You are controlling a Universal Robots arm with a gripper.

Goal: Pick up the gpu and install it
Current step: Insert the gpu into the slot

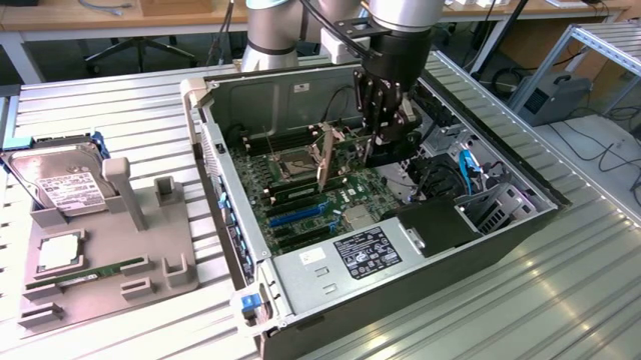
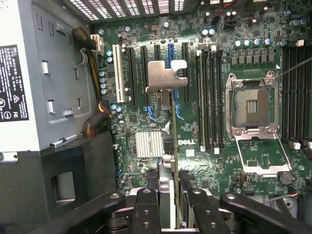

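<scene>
The gpu [image 1: 346, 150] stands on edge inside the open computer case [image 1: 251, 247], above the green motherboard [image 1: 300, 202]. My gripper [image 1: 386, 146] reaches down into the case and is shut on the card's end away from the bracket. In the wrist view the gpu's silver end bracket [image 2: 165, 75] points away from me and the card runs edge-on down between my black fingers [image 2: 146, 209]. It hangs over the row of long expansion slots, roughly in line with the blue slot [image 2: 170, 53]. Whether the card touches a slot I cannot tell.
The open CPU socket [image 2: 251, 105] and RAM slots [image 2: 209, 97] lie beside the card. The grey power supply [image 1: 365, 251] and a black shroud [image 1: 436, 225] fill the case's near end. On the exterior view's left, a grey fixture [image 1: 110, 292] holds a hard drive [image 1: 60, 184] and a RAM stick [image 1: 95, 271].
</scene>
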